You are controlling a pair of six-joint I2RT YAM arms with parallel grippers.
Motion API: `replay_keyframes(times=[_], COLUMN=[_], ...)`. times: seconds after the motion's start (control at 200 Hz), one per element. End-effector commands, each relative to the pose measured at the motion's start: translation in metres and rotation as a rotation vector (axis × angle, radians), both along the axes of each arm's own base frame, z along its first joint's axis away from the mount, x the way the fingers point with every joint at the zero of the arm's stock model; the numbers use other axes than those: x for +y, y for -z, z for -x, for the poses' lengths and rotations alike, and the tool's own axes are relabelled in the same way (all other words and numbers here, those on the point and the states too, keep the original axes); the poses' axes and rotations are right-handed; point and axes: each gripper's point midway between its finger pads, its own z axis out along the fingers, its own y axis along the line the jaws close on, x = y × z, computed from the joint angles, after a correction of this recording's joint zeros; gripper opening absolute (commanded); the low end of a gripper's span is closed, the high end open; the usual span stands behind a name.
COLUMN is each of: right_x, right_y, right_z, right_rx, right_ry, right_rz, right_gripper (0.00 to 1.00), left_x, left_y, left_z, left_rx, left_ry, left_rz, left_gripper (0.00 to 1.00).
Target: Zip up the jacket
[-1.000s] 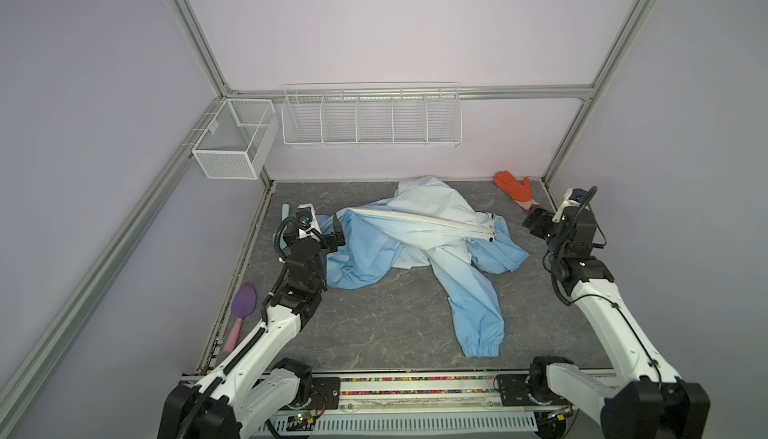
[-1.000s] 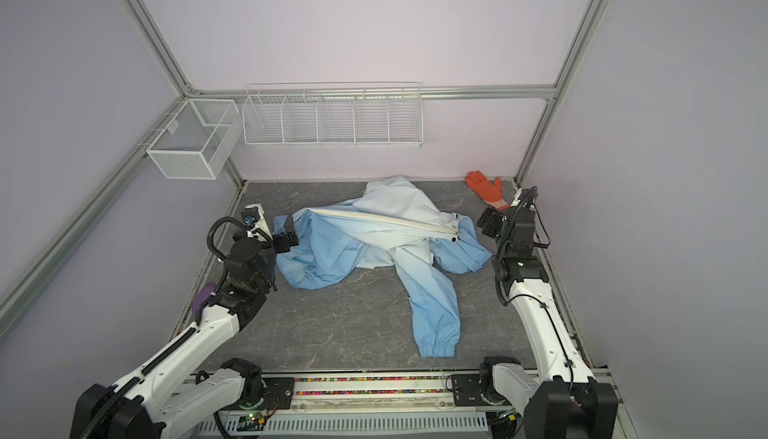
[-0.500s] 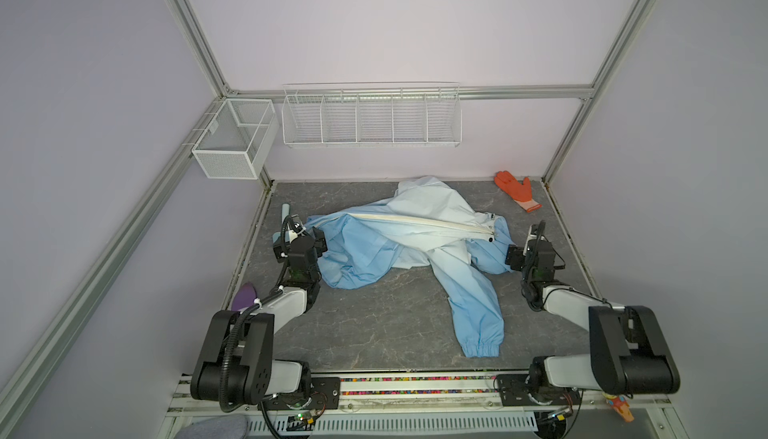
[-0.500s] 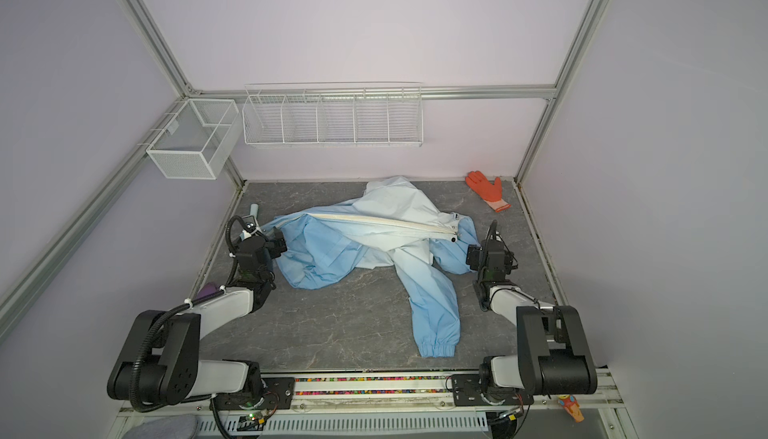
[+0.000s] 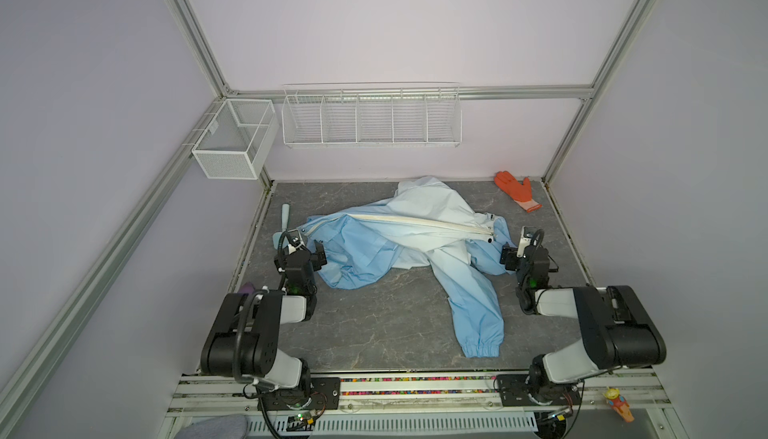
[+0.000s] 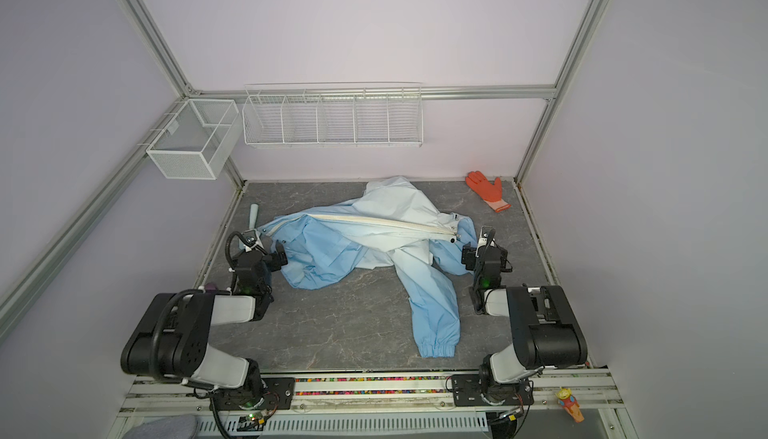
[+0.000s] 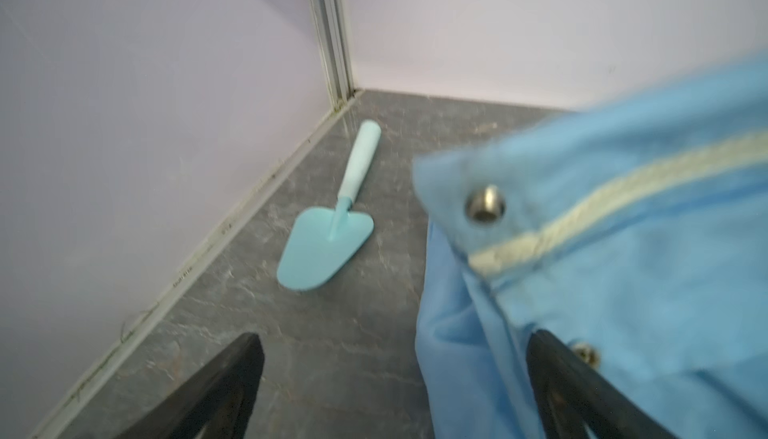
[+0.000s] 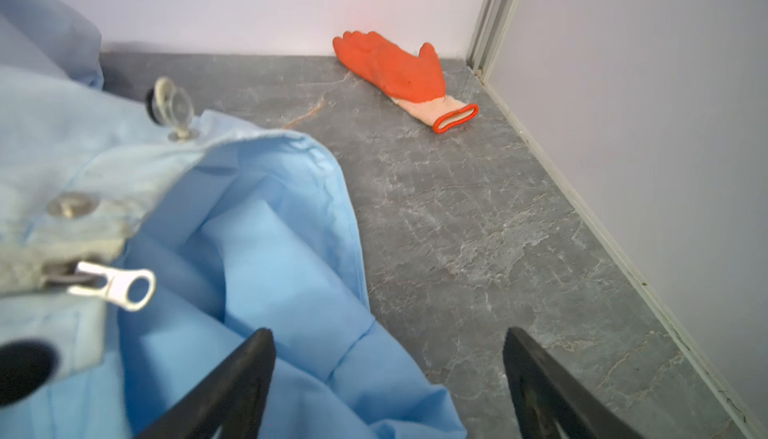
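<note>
The light-blue jacket lies spread on the grey table in both top views. Its white zipper runs as one strip across the front. The metal zipper pull sits at the end nearest my right gripper. My left gripper is open at the jacket's left end, beside a snap; blue cloth lies under one finger. My right gripper is open at the right end, over a blue fold, gripping nothing.
An orange glove lies in the back right corner. A teal trowel lies by the left wall. Two white wire baskets hang on the frame, one at the back and one on the left. Both arms are folded low near the front rail.
Both arms have folded back and down from their raised, stretched-out poses. The grippers now sit low at the jacket's two ends, and the left end has spread further left. Both stayed open.
</note>
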Motion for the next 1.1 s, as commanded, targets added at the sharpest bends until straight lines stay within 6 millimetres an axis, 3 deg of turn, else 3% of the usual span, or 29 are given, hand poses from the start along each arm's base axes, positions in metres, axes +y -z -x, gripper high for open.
replay_keyframes(times=[0.0,0.14,1.095], right_x=[0.0018,-0.0002,-0.0029], right_y=[-0.0128,-0.0115,-0.0089], right_z=[-0.0036,-0.0048,-0.0066], right_rx=[-0.068,-0.056,-0.036], right_ry=[-0.007,-0.005,-0.014], right_rz=[0.032,0.017,-0.015], right_gripper=[0.88,0.89,0.88], left_x=[-0.0111,-0.0036,-0.0027], left_y=[-0.0305,-0.0252,-0.0258], left_z=[-0.0170,-0.0227,-0.0226], left_rx=[-0.080,-0.061,-0.077], left_ry=[0.054,0.040,0.048], left_rz=[0.004,0.038,0.045], left_gripper=[0.99,0.99,0.99])
